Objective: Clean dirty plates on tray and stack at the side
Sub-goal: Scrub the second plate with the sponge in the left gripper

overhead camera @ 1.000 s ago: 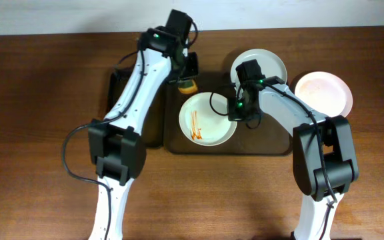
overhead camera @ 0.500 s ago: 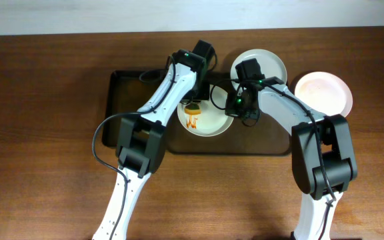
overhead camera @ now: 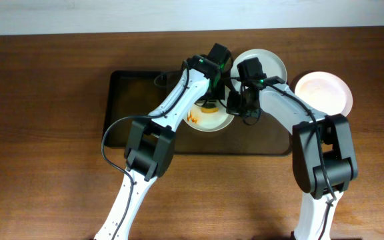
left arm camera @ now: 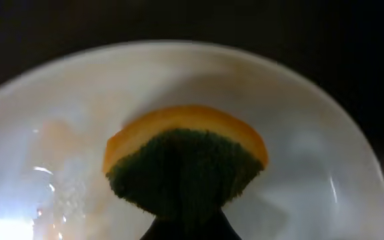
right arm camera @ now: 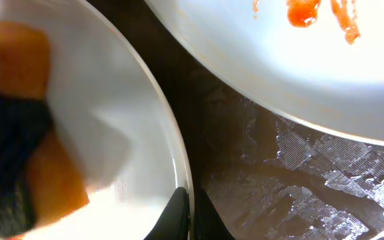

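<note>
The left claw (overhead camera: 210, 100) was clenched on a sponge (left arm camera: 185, 163), holding it against a plate (left arm camera: 299, 147) on the tray (overhead camera: 265, 137). The right claw (right arm camera: 191, 215) was closed on that plate's rim, with a sauce-streaked plate (right arm camera: 299, 53) just beside it.

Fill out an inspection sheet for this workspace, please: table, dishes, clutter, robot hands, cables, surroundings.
Surface: brown wooden table, bare wood around the trays.
Job's things: brown tray holds two plates. The middle plate has a sponge on it. The back plate shows red sauce streaks. The third plate, pinkish, sits on the table right of the tray.
Clutter: black tray left of the brown one.
Grippers: left gripper shut on the sponge; right gripper shut on the middle plate's rim.
Cables: black cable loops beside the left arm.
Surroundings: pale strip along the far edge.
</note>
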`<state>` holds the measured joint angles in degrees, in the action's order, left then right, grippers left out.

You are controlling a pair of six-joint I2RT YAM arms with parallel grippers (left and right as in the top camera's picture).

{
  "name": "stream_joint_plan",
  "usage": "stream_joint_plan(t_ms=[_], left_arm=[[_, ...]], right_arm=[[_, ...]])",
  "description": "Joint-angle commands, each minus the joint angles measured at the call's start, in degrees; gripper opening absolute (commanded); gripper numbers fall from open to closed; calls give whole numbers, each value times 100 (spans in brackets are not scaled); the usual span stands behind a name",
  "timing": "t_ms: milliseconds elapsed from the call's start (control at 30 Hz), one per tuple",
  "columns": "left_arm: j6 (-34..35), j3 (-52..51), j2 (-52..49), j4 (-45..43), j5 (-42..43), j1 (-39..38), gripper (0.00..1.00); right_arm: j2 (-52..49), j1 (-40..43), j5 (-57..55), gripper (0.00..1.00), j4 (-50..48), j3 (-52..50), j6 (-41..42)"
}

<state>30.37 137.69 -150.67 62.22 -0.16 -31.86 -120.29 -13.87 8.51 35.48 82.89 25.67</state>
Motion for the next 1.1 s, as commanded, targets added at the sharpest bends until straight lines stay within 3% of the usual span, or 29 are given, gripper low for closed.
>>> stream_joint_plan(t_ms=[0, 133, 233, 333, 433, 500, 600, 633, 667, 733, 767, 933, 1067], left_arm=[[723, -190, -503, 398, -417, -9, 0], [872, -190, -503, 1506, -426, 24, 0], [874, -188, -503, 1587, -426, 151, 0], [-175, -188, -503, 1211, -323, 280, 0], [-1537, -190, -503, 619, 907, 365, 0], [-2024, -190, -503, 249, 758, 380, 0], [-1600, -188, -503, 22, -345, 439, 0], [-632, -188, -503, 485, -402, 444, 0], [785, -190, -503, 1189, -396, 437, 0], [2688, -190, -503, 2284, -396, 361, 0], [2776, -190, -503, 2411, -396, 280, 0], [1937, -190, -503, 1862, -378, -258, 0], [575, -190, -505, 667, -455, -433, 0]], right_arm=[[-286, -68, -101, 4, 90, -61, -127], [-286, -48, 240, 4, 42, -61, -455], [-297, 114, 667, 4, 61, -61, -595], [-299, 404, 1150, 4, 39, -168, -828], [-299, 485, 1228, 4, -9, -245, -835], [-299, 483, 1228, 4, -15, -245, -835], [-299, 483, 1226, 4, -39, -245, -835], [-299, 485, 1204, 4, -42, -245, -833], [-299, 485, 1187, 4, -42, -245, -833], [-302, 485, 1189, 4, -50, -245, -833], [-299, 485, 1189, 4, -66, -245, -831], [-302, 485, 1187, 4, -44, -245, -833], [-302, 485, 1185, 4, -44, -245, -833]])
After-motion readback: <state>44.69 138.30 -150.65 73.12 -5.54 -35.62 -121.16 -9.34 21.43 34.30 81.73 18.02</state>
